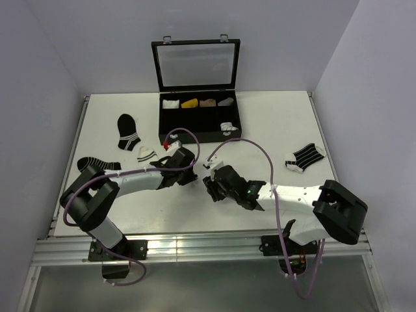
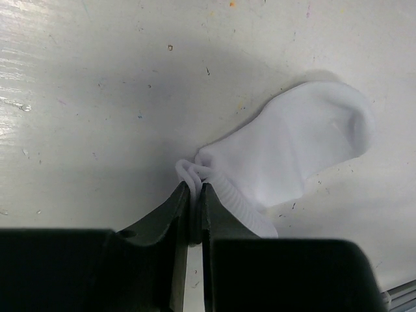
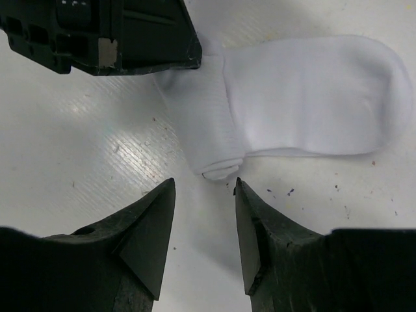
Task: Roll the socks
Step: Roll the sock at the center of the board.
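Right claw (image 3: 205, 185) stands apart and empty, its tips just short of the white sock (image 3: 305, 97) lying flat on the desk (image 3: 97, 143). Directly ahead of those tips sits the ribbed cuff, doubled over into a thick fold. The toe runs off to this claw's right, so the long axis lies crosswise to it. Beyond the cuff, left claw (image 2: 195, 190) is clamped on bunched cuff layers, the foot reaching ahead and to its right. I judge the sock light, soft and limp, apt to slump or slide on the smooth desk; the thick ribbed fold offers the firmest hold.
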### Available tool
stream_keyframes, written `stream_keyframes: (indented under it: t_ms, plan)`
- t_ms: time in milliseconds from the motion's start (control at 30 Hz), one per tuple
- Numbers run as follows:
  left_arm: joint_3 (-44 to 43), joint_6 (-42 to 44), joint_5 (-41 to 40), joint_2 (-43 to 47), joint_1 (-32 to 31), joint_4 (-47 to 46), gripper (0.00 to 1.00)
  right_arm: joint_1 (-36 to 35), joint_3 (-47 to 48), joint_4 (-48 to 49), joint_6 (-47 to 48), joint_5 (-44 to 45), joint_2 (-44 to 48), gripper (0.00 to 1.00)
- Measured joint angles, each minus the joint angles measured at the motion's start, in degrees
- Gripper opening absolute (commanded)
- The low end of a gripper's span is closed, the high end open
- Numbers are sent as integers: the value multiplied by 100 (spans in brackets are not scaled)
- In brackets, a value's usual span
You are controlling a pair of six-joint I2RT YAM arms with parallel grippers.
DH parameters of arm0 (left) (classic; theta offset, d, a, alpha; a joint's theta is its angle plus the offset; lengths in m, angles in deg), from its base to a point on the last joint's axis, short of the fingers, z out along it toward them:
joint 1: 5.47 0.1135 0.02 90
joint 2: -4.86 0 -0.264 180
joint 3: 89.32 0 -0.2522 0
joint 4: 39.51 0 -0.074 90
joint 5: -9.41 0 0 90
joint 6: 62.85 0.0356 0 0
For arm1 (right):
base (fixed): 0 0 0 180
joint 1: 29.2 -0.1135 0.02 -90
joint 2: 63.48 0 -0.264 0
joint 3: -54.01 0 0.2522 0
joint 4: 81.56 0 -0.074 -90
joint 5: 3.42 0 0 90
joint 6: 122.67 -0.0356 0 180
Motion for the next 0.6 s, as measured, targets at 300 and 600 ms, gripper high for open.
stream_keyframes:
  t_ms: [300,600]
  plan:
    - [0,39,24,-20,0,-2,14,-302,131,208,258,343,-393,51]
    - [0,39,52,-22,2,-2,14,-417,372,319,420,632,-614,54]
